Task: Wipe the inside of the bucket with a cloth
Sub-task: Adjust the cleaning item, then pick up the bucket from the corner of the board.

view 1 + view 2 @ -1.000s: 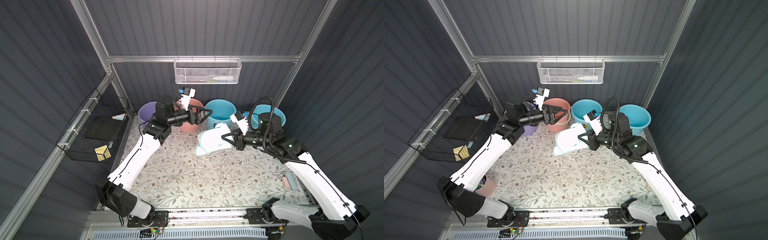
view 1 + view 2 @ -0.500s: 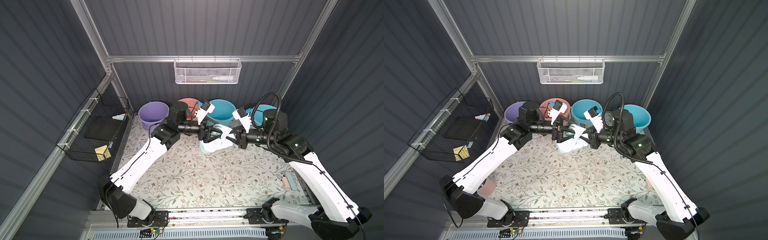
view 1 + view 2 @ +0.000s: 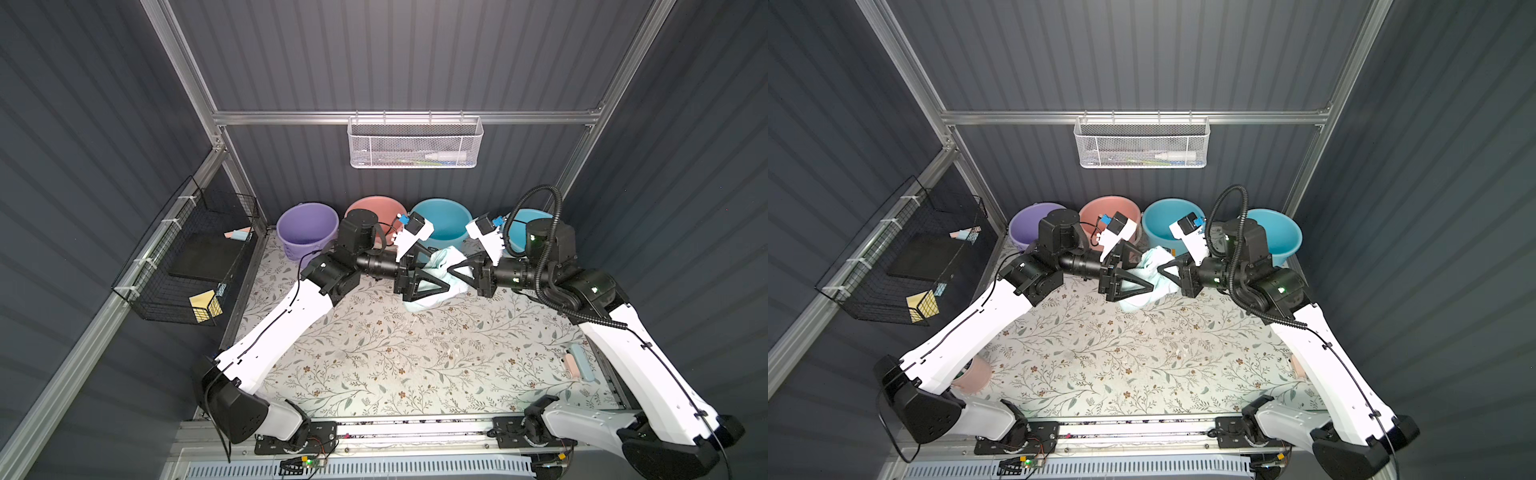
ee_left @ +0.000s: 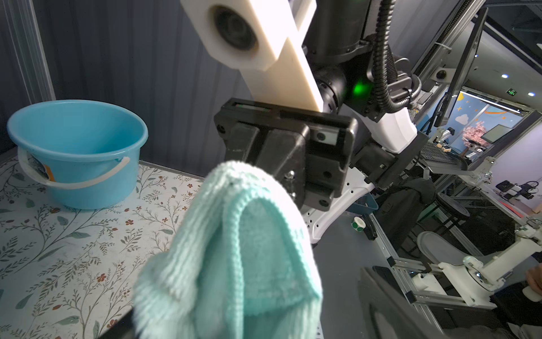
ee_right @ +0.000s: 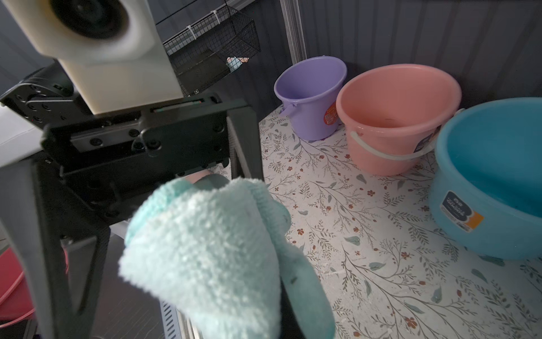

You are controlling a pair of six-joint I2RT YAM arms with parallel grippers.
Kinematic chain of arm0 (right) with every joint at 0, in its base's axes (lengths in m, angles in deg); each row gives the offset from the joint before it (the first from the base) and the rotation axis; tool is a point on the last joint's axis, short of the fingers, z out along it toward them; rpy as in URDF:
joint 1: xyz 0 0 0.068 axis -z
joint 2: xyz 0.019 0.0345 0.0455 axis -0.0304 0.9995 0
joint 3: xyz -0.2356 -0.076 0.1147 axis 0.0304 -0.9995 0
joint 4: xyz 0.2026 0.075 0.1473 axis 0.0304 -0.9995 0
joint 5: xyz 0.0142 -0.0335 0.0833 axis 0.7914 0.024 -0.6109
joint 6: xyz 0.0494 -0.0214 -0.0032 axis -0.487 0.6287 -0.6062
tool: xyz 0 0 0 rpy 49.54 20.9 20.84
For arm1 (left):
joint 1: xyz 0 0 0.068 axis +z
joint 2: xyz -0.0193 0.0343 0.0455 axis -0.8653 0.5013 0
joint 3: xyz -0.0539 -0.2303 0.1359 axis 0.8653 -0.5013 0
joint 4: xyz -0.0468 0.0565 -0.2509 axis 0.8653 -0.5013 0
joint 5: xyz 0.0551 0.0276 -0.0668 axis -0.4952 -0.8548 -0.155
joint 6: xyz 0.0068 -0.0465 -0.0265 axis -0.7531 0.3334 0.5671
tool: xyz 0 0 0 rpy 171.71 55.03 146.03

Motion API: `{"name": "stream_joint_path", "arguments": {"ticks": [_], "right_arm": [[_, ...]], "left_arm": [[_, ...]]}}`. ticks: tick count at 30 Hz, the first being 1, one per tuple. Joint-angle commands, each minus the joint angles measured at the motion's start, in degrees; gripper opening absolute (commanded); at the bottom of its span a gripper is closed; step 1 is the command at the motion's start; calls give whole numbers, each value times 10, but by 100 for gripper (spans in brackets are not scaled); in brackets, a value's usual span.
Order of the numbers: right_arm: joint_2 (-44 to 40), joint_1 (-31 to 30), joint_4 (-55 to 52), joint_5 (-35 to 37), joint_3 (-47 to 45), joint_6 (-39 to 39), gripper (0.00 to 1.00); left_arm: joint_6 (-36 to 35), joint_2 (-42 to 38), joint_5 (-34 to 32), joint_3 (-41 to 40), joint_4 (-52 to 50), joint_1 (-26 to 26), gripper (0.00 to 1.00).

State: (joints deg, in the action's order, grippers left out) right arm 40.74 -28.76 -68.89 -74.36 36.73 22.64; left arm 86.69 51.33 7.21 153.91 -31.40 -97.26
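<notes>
Above the mat (image 3: 374,353), the right gripper (image 3: 451,272) is clamped tight on the cloth (image 3: 441,258), which hangs from it. The left gripper (image 3: 441,270) faces it, jaws spread either side of the cloth. Behind, along the wall, stand a purple bucket (image 3: 307,224), pink bucket (image 3: 376,205), blue bucket (image 3: 449,220) and last blue bucket (image 3: 1279,237), all upright.

Robotics lab, by every sign: a test cell boxed in by dark ribbed panels (image 3: 374,54) on aluminium framing (image 3: 291,117), with a floral-print counter (image 3: 395,353) inside. Hung with a white wire basket (image 3: 413,143) and a black mesh rack (image 3: 183,266). Opens on one side, in the left wrist view, onto a monitor (image 4: 495,133), a stool (image 4: 451,207) and another white rig (image 4: 475,267).
</notes>
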Motion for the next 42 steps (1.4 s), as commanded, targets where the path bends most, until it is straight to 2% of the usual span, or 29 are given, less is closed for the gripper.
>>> {"name": "stream_joint_path", "arguments": {"ticks": [1, 4, 6, 7, 9, 11, 13, 15, 17, 22, 28, 30, 32, 35, 42], "right_arm": [[-2, 3, 8, -11, 12, 0, 0], [-5, 3, 11, -21, 10, 0, 0], [-7, 3, 15, -30, 8, 1, 0], [-9, 3, 15, -29, 7, 1, 0], [-11, 3, 9, -4, 10, 0, 0], [-13, 6, -2, 42, 10, -7, 13], [-11, 23, -9, 76, 8, -22, 31], [-9, 50, -15, 94, 5, -39, 43], [-8, 84, -20, 123, -4, -58, 50], [-11, 215, -22, 215, -44, -151, 58], [26, 394, -8, 242, -85, -346, 59], [51, 422, 17, 256, -99, -393, 60], [69, 434, 18, 315, -102, -447, 63], [114, 454, 8, 363, -83, -500, 75], [250, 478, -14, 347, 26, -542, 78]], "left_arm": [[5, -13, -3, 0, 17, -5, 76], [7, 4, -37, 4, 2, -5, 53], [3, 14, -56, 8, -9, -4, 42], [4, 17, -75, 10, -15, -4, 33], [3, 21, -115, 15, -22, -4, 20], [13, 19, -142, 13, -25, -4, 7], [35, 13, -192, 7, -16, -4, 1], [42, 11, -230, 5, -18, -4, 0], [46, 10, -257, 3, -19, -3, 0], [54, 9, -282, -5, -11, -3, 0], [57, 11, -285, -19, 14, -3, 0], [56, 10, -287, -22, 19, -3, 0], [56, 10, -290, -27, 24, -3, 0], [56, 7, -289, -34, 36, -3, 0], [53, 12, -287, -41, 43, -2, 0]]}}
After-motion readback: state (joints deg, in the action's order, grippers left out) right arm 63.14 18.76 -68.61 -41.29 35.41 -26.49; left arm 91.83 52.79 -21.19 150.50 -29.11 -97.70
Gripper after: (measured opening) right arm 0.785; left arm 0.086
